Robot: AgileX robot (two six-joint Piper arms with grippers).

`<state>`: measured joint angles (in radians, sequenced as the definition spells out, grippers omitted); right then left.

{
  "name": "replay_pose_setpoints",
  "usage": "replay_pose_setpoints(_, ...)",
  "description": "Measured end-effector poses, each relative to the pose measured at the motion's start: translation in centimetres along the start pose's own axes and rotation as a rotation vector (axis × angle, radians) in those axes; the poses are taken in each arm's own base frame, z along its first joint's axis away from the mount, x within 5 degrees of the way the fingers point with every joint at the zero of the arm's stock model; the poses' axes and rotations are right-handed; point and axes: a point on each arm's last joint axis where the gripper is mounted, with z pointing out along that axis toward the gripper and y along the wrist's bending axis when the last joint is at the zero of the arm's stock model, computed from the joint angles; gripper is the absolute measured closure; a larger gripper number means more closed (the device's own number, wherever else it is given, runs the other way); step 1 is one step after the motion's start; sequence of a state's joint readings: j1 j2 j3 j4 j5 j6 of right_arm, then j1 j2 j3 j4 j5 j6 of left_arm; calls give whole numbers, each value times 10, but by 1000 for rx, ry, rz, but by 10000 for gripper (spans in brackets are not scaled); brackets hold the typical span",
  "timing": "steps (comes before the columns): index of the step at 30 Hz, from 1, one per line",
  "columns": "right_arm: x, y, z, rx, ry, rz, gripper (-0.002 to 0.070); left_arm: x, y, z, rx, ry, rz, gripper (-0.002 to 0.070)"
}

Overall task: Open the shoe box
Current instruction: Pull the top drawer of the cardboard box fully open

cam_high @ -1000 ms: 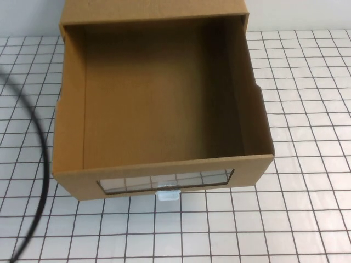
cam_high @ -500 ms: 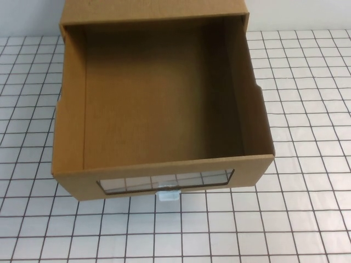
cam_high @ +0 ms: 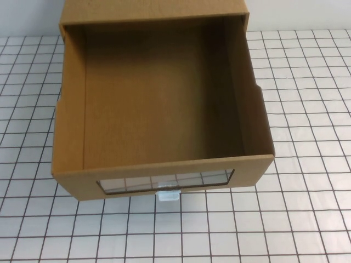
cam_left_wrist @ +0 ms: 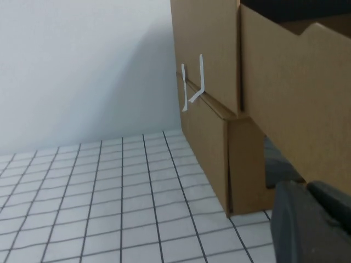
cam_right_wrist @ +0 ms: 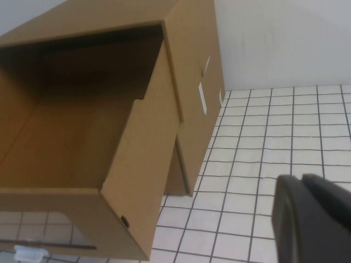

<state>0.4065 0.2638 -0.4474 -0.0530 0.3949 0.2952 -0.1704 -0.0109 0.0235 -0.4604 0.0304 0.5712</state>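
Gone since a second ago is the black cable that was curved over the table's left part in the high view; the shoe box (cam_high: 164, 170) has not been shifted. Its drawer (cam_high: 159, 104) is drawn well out of the cardboard sleeve (cam_high: 153, 10) toward the robot, and its bare brown floor is laid open from above. A clear window (cam_high: 164, 181) is set in the drawer's front wall, and a small pale pull tab (cam_high: 168, 195) is seen just under it, over the gridded table (cam_high: 307, 219).

Neither gripper is shown in the high view. The left gripper (cam_left_wrist: 310, 219) is held low beside the box's left side: the drawer's side wall is close in front of it, the sleeve lies a little farther ahead, and white tape strips (cam_left_wrist: 192, 82) are stuck on the sleeve's side. Whether this gripper is open or closed cannot be told. The right gripper (cam_right_wrist: 312, 216) is closed, with nothing held in it. It is kept clear of the box, whose right side lies ahead of it, with bare table between.
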Motion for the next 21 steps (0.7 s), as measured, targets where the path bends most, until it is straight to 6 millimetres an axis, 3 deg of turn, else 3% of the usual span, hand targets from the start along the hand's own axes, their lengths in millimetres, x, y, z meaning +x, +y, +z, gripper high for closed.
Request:
replay_pose_setpoints(12, 0, 0, 0, 3, 2, -7, 689, 10, 1, 0, -47, 104, -3, 677)
replay_pose_setpoints(21, 9, -3, -1, 35, 103, -7, 689, 10, 1, 0, -62, 109, -4, 677)
